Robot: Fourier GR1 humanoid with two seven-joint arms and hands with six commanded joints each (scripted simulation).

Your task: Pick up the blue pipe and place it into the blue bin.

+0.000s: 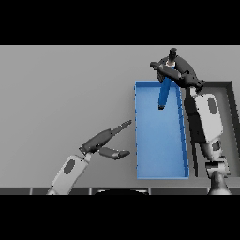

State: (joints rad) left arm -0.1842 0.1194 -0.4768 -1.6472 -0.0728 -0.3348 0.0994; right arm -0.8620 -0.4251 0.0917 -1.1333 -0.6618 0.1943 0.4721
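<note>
A plain grey surface [65, 93] fills the head view, with a blue bin [159, 140] lying on its right half as a long rectangle running away from the robot. Just beyond the bin's right wall sits a dark-walled tray or box [229, 117], partly covered by the right arm. That arm comes up from the lower right edge alongside the bin, and the right hand [180, 72] hangs over the bin's far end, its fingers [161, 69] curled round the upper part of the blue pipe [165, 93]. The pipe is held off the surface, tilted a little from upright, with its lower end pointing down into the far part of the bin; whether that end touches the bin floor cannot be told. A short dark stub [173, 51] shows above the hand at the top of the pipe. The left arm enters from the lower left, and the left hand [101, 140] hovers over bare surface just beside the bin's left wall, fingers straight and spread apart from the thumb [115, 153], holding nothing.
</note>
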